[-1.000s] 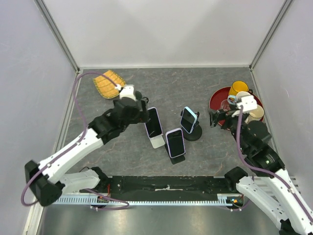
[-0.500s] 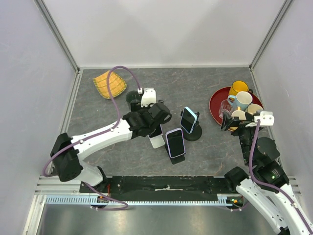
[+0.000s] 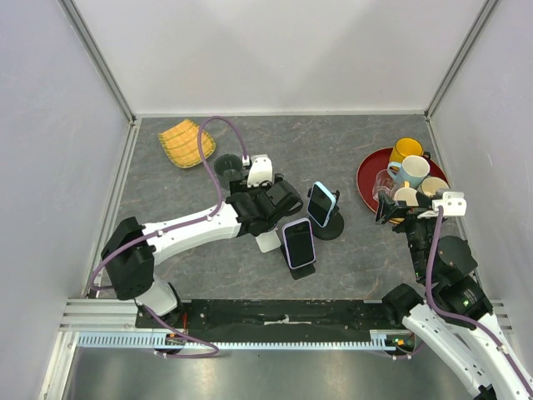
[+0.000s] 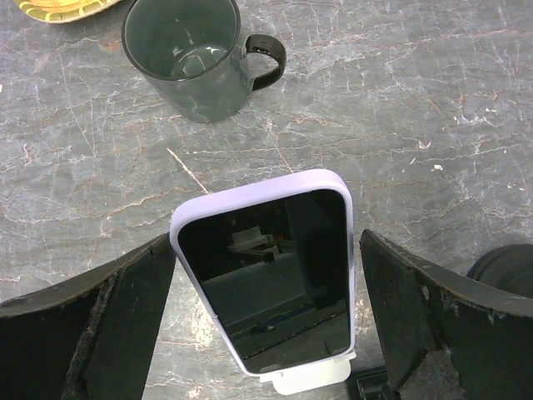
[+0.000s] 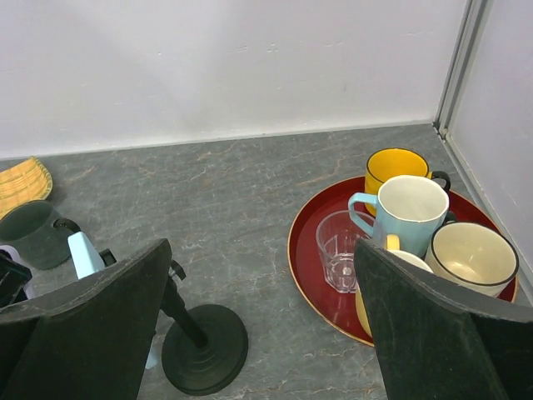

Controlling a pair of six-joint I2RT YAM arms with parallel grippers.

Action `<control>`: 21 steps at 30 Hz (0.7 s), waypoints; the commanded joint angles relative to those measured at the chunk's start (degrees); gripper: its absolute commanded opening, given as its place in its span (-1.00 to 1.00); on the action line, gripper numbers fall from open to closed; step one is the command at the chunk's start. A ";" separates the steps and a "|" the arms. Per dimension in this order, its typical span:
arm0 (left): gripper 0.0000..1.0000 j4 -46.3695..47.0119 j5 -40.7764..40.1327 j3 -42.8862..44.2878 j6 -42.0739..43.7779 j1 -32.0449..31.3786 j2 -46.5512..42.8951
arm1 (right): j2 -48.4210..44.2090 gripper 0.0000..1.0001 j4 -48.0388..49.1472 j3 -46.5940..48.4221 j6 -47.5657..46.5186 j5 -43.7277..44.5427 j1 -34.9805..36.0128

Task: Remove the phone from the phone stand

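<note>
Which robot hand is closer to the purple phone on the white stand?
Left. The left gripper straddles the phone; the right gripper is far away, by the round red tray.

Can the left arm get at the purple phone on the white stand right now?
Probably yes. The left gripper is open with a finger on each side of the purple phone, and nothing lies between them; the mug stands apart beyond it.
</note>
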 commanded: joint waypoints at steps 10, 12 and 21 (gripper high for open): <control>0.87 0.66 -3.55 -1.03 -9.80 -0.29 2.99 | -0.19 0.96 2.25 -0.47 -0.33 0.64 0.49; 0.85 0.66 -3.29 -1.47 -10.67 -0.29 3.17 | -0.19 0.97 2.16 -0.56 -0.33 0.64 0.58; 0.73 0.66 -1.36 -0.94 -9.97 -0.29 2.38 | -0.28 0.96 2.07 -0.64 -0.15 0.38 0.67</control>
